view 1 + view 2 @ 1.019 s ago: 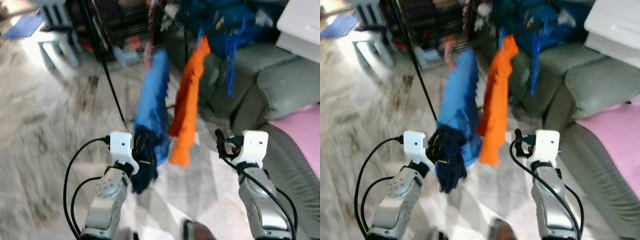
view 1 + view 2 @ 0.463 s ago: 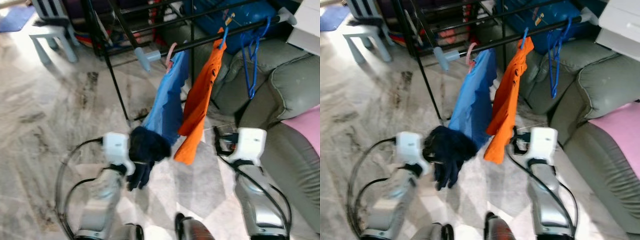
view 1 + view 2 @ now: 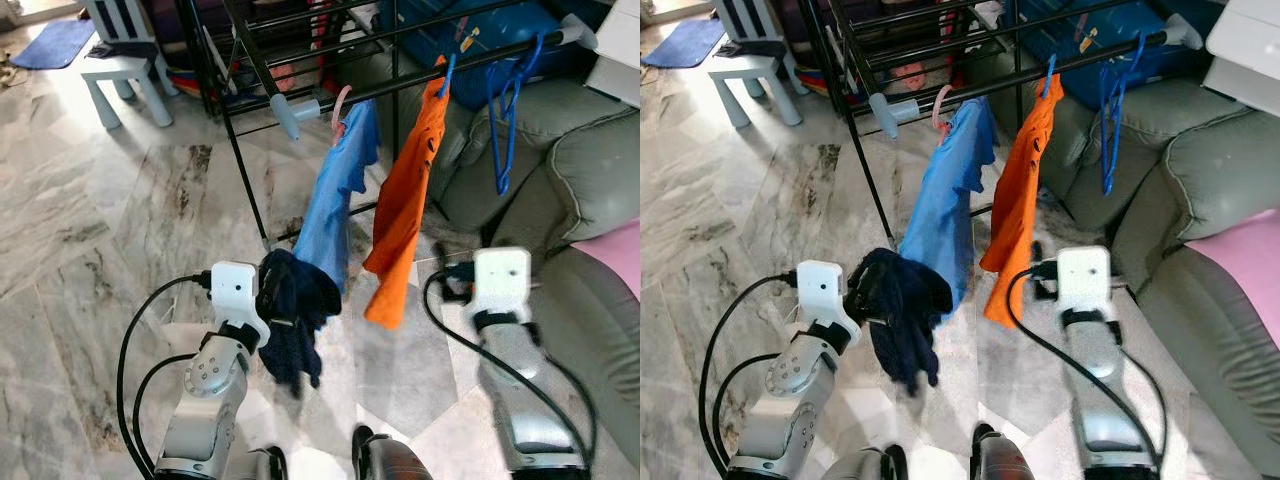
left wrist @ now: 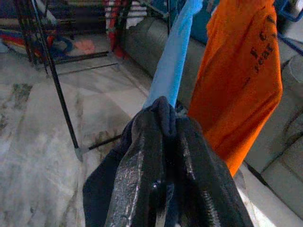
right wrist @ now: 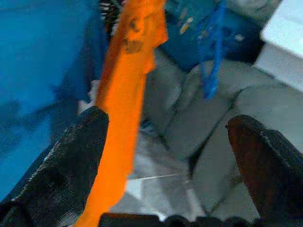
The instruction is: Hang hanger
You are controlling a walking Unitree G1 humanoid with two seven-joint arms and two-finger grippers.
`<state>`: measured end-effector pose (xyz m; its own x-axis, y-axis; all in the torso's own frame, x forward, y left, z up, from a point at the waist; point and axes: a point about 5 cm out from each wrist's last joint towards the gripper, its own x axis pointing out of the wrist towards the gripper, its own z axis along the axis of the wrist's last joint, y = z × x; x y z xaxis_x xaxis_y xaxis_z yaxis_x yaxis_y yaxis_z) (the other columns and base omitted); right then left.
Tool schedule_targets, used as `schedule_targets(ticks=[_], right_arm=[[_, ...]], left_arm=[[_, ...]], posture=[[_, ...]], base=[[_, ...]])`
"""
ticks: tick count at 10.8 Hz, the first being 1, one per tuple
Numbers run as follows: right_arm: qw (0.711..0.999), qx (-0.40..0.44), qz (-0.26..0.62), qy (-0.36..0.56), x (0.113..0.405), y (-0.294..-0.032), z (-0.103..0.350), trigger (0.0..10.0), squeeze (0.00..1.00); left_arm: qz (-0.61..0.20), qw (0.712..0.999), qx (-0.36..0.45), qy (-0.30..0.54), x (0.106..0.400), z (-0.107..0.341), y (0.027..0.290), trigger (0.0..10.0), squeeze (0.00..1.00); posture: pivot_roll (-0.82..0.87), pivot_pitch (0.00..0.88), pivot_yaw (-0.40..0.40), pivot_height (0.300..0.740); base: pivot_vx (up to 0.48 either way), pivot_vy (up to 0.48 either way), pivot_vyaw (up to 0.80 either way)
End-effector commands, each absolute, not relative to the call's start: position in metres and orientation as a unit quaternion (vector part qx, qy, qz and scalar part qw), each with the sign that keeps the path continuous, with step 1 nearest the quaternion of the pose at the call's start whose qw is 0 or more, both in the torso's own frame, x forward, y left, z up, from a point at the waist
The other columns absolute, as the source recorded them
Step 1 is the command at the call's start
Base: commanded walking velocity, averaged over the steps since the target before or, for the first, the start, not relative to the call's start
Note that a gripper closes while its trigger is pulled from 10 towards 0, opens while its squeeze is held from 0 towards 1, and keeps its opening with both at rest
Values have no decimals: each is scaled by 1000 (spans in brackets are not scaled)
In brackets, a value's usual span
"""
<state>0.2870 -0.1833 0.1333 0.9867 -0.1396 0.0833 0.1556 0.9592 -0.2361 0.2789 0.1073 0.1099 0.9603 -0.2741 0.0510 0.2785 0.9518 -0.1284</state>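
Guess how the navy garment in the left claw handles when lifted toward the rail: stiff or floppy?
Likely floppy: the navy garment bunches at the left claw and sags below it in loose folds. Probably light, since the closed fingers hold it by one pinch. It may swing and brush the blue shirt hanging on the rail.

Upper centre, two shirts [image 3: 400, 200] hang from a rack rail [image 3: 400, 85]; sofa [image 3: 590, 170] at right, stool [image 3: 120, 70] upper left.

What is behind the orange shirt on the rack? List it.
Behind the orange shirt sits a grey-green sofa, with a blue empty hanger on the same rail. The sofa part directly behind the shirt is covered.
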Motion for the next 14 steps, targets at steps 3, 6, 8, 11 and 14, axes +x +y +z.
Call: schedule_targets(ticks=[3,6,8,11,14], right_arm=[[985,-129,-105,-39,285,-193,136,10000,0],[985,-130,-106,-46,288,-190,139,10000,0],[984,-132,-111,-46,287,-193,139,10000,0],[982,-135,-120,-48,288,-196,140,10000,0],[982,-138,-123,-46,288,-198,140,10000,0]], left_arm=[[-163,982,-67,-66,276,136,103,10000,0],[-160,982,-75,-74,278,142,105,10000,0],[-165,981,-73,-70,277,140,104,10000,0],[-180,978,-75,-72,277,142,99,10000,0],[-195,975,-78,-74,274,141,96,10000,0]], posture=[[-103,226,18,740],[-101,224,20,740],[-103,225,21,740],[-106,227,24,740],[-106,229,22,740]], base=[[0,0,0],[0,0,-533],[0,0,-678],[82,0,-452],[406,0,-800]])
